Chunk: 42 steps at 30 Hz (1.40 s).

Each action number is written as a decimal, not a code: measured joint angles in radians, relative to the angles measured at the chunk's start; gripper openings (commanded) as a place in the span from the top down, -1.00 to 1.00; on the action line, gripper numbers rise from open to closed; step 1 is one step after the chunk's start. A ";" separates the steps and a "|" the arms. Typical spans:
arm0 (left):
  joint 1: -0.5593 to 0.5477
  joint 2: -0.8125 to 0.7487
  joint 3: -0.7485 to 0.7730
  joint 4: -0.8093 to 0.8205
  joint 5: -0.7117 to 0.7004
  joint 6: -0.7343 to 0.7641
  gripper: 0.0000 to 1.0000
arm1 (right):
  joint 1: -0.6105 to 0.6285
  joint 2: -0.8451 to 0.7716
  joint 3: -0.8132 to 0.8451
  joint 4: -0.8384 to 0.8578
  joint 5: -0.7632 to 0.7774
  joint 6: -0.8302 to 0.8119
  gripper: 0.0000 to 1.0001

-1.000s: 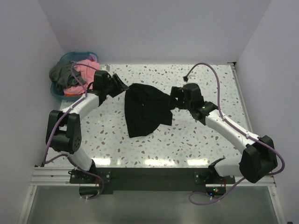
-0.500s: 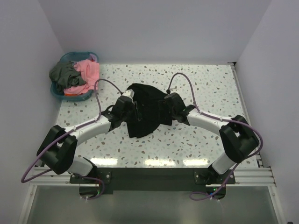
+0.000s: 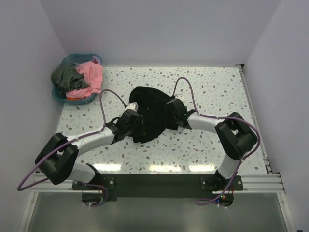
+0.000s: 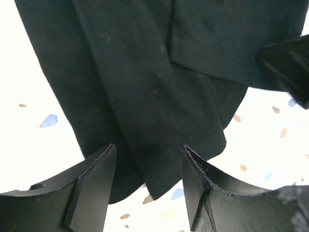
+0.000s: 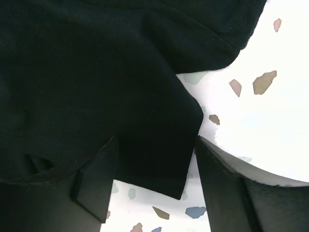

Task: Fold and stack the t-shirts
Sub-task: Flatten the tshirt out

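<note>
Black t-shirt (image 3: 150, 108) lies bunched at the middle of the speckled tabletop (image 3: 217, 87), seemingly doubled over lengthwise. The left claw (image 4: 147, 154) and right claw (image 5: 157, 145) each hover low over its lower hem with jaws parted, gripping nothing. The coral pink t-shirt (image 3: 90, 75) and dark grey t-shirt (image 3: 65, 75) sit in the blue basket (image 3: 59, 95) at upper left. Folding this first shirt looks like the step in hand. Next, each claw likely needs to drop and pinch a hem corner.
</note>
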<state>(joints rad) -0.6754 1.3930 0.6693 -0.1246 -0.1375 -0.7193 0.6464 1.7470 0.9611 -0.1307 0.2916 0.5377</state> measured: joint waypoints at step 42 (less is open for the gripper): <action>0.302 -0.314 0.338 -0.267 -0.233 0.113 1.00 | -0.324 -0.300 0.405 -0.271 0.037 -0.048 1.00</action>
<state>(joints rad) -0.3733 1.0790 1.0077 -0.3916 -0.3706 -0.6067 0.3222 1.4471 1.3663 -0.4015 0.3286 0.4892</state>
